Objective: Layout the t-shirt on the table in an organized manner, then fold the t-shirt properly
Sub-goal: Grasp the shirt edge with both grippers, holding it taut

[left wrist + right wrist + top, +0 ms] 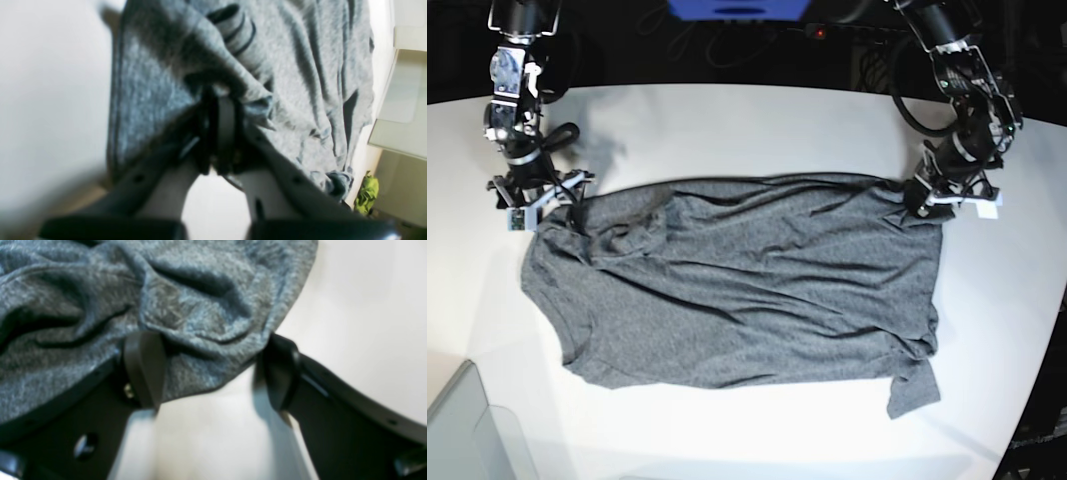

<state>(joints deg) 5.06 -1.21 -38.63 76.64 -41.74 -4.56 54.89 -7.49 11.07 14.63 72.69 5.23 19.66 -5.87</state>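
The dark heather-grey t-shirt (737, 290) lies spread and wrinkled across the white table (727, 120). On the right of the base view, my left gripper (924, 200) sits at the shirt's upper right corner. In the left wrist view its fingers (227, 123) are pressed together with a bunched fold of t-shirt (300, 66) pinched between them. My right gripper (562, 200) is at the shirt's upper left corner. The right wrist view shows my right gripper (213, 373) open, its two dark pads (143, 370) standing either side of a rounded edge of the t-shirt (186, 306).
A translucent grey bin corner (467, 430) stands at the table's near left. The left wrist view shows that bin (400, 100) beyond the shirt, with a green object (367, 193) beside it. A blue item (737, 8) and cables lie behind the table's far edge.
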